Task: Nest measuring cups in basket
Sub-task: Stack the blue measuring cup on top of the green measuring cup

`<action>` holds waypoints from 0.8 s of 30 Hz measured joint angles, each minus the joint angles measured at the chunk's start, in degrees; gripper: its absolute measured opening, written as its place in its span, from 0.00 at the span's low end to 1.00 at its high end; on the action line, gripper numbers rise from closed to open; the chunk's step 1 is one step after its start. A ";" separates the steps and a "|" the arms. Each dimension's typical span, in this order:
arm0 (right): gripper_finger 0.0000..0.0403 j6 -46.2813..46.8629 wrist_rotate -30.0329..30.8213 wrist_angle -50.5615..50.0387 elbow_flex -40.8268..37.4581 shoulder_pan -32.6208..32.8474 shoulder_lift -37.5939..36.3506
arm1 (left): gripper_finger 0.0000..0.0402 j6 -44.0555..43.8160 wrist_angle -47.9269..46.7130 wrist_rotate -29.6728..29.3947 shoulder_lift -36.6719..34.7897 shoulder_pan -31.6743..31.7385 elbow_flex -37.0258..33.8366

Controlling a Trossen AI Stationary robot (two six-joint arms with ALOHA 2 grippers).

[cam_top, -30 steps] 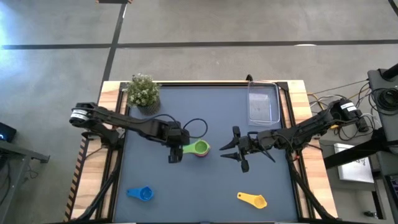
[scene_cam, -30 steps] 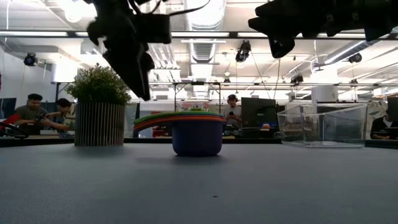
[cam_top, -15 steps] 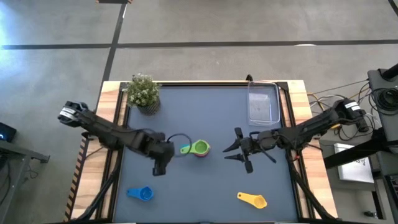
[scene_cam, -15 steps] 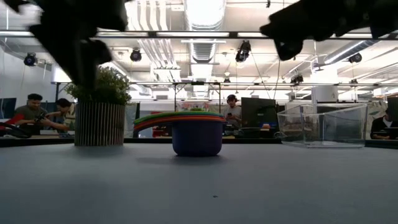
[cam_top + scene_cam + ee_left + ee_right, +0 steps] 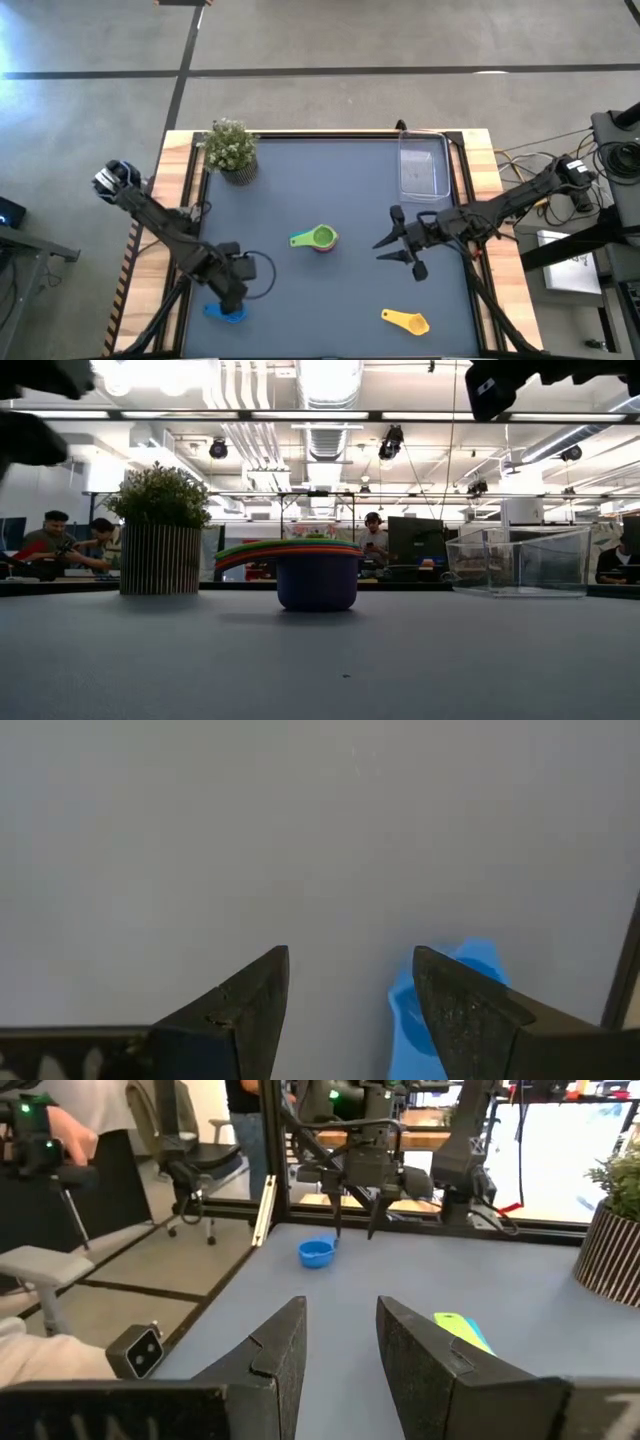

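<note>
- The nested stack of measuring cups [image 5: 320, 240], green on top, sits mid-counter, probably awaiting the strays.
- The blue cup [image 5: 230, 312] lies near the front left edge; the left pincer [image 5: 231, 297] hangs just above it, fingers apart and empty, seemingly lining up a grab.
- The yellow cup [image 5: 407, 321] lies front right.
- The right pincer [image 5: 401, 242] hovers empty, slightly spread, beside the stack.
- The clear basket [image 5: 424, 165] stands empty at the back right corner.
- The dark counter [image 5: 330, 180] carries a potted plant [image 5: 231, 147]; people sit in the room behind.

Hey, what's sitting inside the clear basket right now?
Nothing shows inside the basket; the table shows through its clear bottom from above, and the low view shows no cup behind its walls. The nested cups sit mid-table, and the yellow cup lies near the front edge.
</note>
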 joint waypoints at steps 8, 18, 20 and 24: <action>0.28 -0.44 0.21 0.11 -0.03 -0.02 0.02 | 0.49 -7.81 1.72 0.72 0.02 -4.40 -2.69; 0.28 -0.37 0.20 0.11 -0.04 -0.02 0.09 | 0.49 -14.35 11.47 7.36 0.09 -6.45 -9.91; 0.28 -0.37 0.21 0.11 -0.04 -0.02 0.11 | 0.49 -14.83 14.20 7.39 0.09 -6.44 -11.08; 0.28 -0.31 0.21 0.12 -0.04 -0.02 0.35 | 0.49 -15.18 17.25 7.36 0.11 -6.43 -12.72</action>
